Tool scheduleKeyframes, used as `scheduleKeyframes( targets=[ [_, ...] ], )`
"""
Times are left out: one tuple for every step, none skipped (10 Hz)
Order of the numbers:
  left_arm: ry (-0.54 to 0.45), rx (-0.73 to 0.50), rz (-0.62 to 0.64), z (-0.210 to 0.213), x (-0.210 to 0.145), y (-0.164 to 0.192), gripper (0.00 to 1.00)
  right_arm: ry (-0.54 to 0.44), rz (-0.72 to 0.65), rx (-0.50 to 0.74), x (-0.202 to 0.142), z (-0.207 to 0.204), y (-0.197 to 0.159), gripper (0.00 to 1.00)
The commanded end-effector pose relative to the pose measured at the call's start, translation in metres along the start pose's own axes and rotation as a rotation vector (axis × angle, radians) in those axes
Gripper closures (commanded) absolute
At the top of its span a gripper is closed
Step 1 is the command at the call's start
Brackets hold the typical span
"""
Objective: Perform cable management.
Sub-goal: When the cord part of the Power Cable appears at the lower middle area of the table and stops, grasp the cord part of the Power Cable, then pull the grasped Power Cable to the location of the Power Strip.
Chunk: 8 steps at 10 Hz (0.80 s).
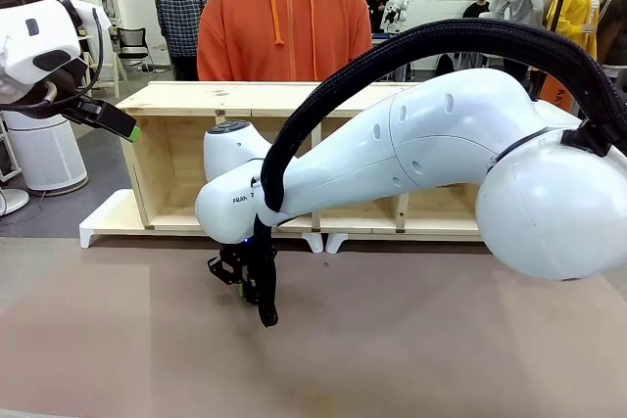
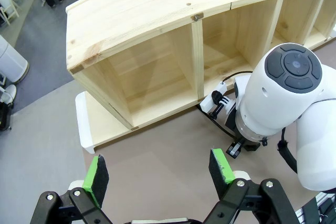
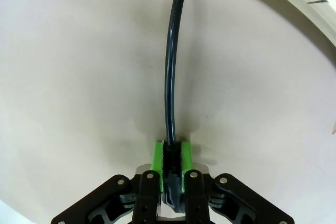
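The cable (image 3: 170,77) is a thin black cord lying on the tabletop. In the right wrist view it runs straight away from my right gripper (image 3: 171,156), whose green pads (image 3: 156,156) are shut on its near end. In the front view my right gripper (image 1: 245,286) is low over the table, in front of the wooden shelf (image 1: 255,97). The left wrist view shows the cable (image 2: 220,121) coming out from the shelf's foot toward the right arm. My left gripper (image 2: 157,174) hangs open and empty, raised at the far left (image 1: 122,124).
A long open wooden shelf (image 2: 147,9) with several compartments lies across the back of the table. A person in an orange hoodie (image 1: 284,17) stands behind it. My right arm's white body (image 1: 441,154) and its thick braided hose span the table's middle and right.
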<state>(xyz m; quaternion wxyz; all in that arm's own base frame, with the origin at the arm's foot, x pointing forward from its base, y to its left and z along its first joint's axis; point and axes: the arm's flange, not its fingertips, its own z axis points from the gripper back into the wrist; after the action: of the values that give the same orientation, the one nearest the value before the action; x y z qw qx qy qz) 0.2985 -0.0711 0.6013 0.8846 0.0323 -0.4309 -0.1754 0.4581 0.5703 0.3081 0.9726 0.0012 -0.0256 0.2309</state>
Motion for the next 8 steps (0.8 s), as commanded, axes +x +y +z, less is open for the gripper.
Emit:
scheduleKeyframes(
  targets=[
    [-0.008,0.003,0.011,-0.001,-0.0004,0.0003,0.0,0.01,0.02,-0.02,0.0033,-0.0061,0.0038,1.0],
    [-0.008,0.003,0.011,-0.001,-0.0004,0.0003,0.0,0.012,0.019,-0.02,0.0035,-0.0061,0.0037,1.0],
    [-0.008,0.003,0.011,-0.001,-0.0004,0.0003,0.0,0.013,0.019,-0.02,0.0037,-0.0062,0.0034,1.0],
    [-0.008,0.003,0.011,-0.001,-0.0004,0.0003,0.0,0.015,0.027,-0.017,0.0043,-0.0067,0.0035,1.0],
    [-0.008,0.003,0.011,-0.001,-0.0004,0.0003,0.0,0.003,0.003,-0.001,0.0003,0.0,0.0002,1.0],
    [-0.008,0.003,0.011,-0.001,-0.0004,0.0003,0.0,0.003,0.003,-0.001,0.0003,0.0,0.0002,1.0],
    [-0.008,0.003,0.011,-0.001,-0.0004,0.0003,0.0,0.003,0.003,-0.001,0.0003,0.0,0.0002,1.0],
    [-0.008,0.003,0.011,-0.001,-0.0004,0.0003,0.0,0.003,0.003,-0.001,0.0003,0.0,0.0002,1.0]
  ],
)
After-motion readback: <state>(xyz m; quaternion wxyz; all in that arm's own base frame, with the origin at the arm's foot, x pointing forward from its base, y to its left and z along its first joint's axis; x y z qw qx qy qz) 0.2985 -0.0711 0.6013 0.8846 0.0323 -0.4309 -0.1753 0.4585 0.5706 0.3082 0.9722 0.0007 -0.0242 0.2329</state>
